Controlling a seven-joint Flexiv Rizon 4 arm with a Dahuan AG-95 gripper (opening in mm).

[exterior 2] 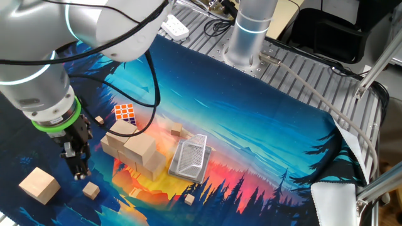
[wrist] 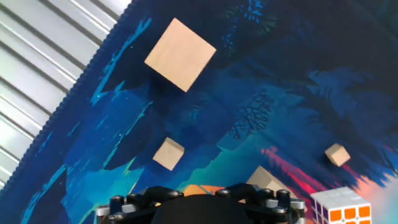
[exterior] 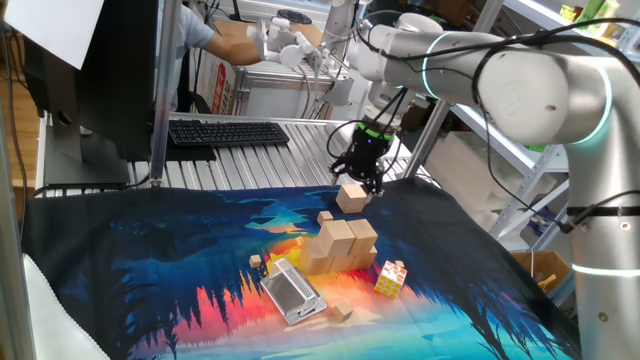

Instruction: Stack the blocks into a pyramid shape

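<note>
One loose block [exterior: 352, 198] [exterior 2: 39, 184] [wrist: 180, 54] lies flat on the cloth by its far edge. My gripper [exterior: 361, 180] [exterior 2: 76, 163] hangs just above and beside it, fingers apart, holding nothing. The other blocks [exterior: 340, 245] [exterior 2: 135, 149] stand packed together mid-cloth, some resting on top of others. In the hand view the hand's dark body and spread fingers show at the bottom edge. The fingertips are in that view.
A multicoloured puzzle cube [exterior: 391, 278] [exterior 2: 124, 113] [wrist: 341, 208] sits beside the pile. A metal grater-like piece [exterior: 293, 292] [exterior 2: 190, 158] lies next to it. Tiny wooden cubes [exterior: 342, 311] [exterior 2: 91, 190] [wrist: 168, 154] are scattered around. A ribbed metal table [exterior: 250, 160] borders the cloth.
</note>
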